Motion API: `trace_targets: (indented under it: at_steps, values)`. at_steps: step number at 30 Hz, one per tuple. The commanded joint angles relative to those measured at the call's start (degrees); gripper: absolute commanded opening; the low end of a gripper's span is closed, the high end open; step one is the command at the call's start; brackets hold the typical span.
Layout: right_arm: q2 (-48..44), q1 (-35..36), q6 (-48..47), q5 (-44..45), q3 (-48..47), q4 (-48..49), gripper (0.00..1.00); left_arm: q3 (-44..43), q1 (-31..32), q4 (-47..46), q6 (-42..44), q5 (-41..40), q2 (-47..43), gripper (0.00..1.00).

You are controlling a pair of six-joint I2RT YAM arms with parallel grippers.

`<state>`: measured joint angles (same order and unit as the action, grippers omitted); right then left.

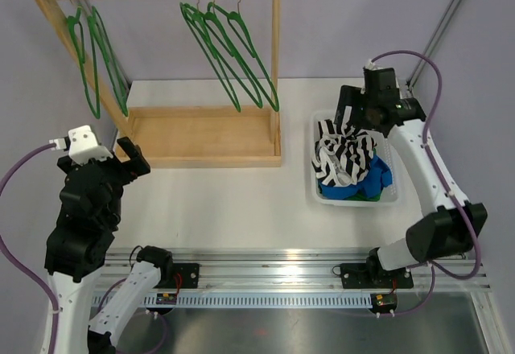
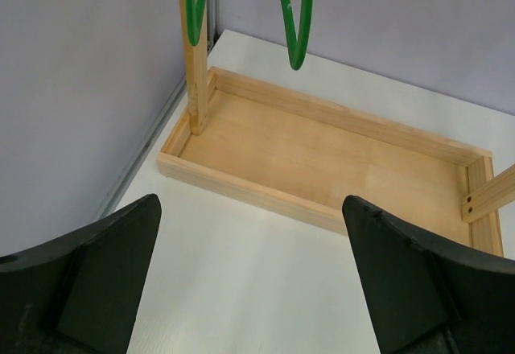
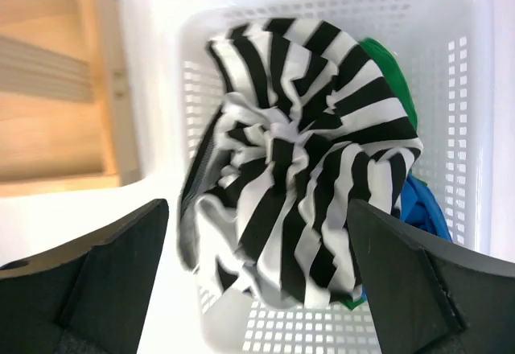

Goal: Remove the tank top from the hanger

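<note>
Your black-and-white striped tank top [image 3: 298, 201] lies crumpled in the white mesh basket [image 3: 475, 129] at the right of the overhead frame, on top of a blue garment [image 1: 380, 173]. Your right gripper [image 3: 257, 205] hovers just above it, jaws spread wide, gripping nothing. At lower left, your left gripper [image 2: 249, 201] is likewise wide and empty, facing the wooden rack's tray [image 2: 322, 161]. Green hangers [image 1: 233, 48] hang from the rail above it.

A wooden rack [image 1: 201, 138] stands on the far left part of the white desk [image 1: 225, 209]. Its base is a shallow tray and a rod lies across its top. A white basket [image 1: 313, 173] sits at the right, near the rack's base. A blue cloth [image 1: 380, 170] and a green cloth [image 3: 390, 80] lie inside it. A metal rail [image 1: 273, 277] runs along the near edge.
</note>
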<state>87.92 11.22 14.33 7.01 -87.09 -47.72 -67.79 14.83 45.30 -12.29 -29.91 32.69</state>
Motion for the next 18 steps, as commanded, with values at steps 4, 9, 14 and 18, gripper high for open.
trace_targets:
  at_steps: [4,9,14,18]
  values:
    - [-19.5,-0.1,0.0,-11.2,1.1,-2.6,1.00,-1.8,-0.2,9.4,-2.3,7.3,-1.0,0.99]
    - [-29.6,-0.1,-1.7,-12.5,1.9,-6.3,0.99,-1.6,-0.2,13.9,-1.1,7.8,-1.1,0.99]
    - [-35.3,0.0,-4.5,-4.0,-0.2,-17.3,1.00,-1.8,-0.2,16.1,-1.4,8.2,-2.5,0.99]
    - [-39.5,0.4,-5.5,8.3,3.1,-18.6,1.00,-1.6,-0.2,17.4,-1.0,6.4,-4.7,0.99]
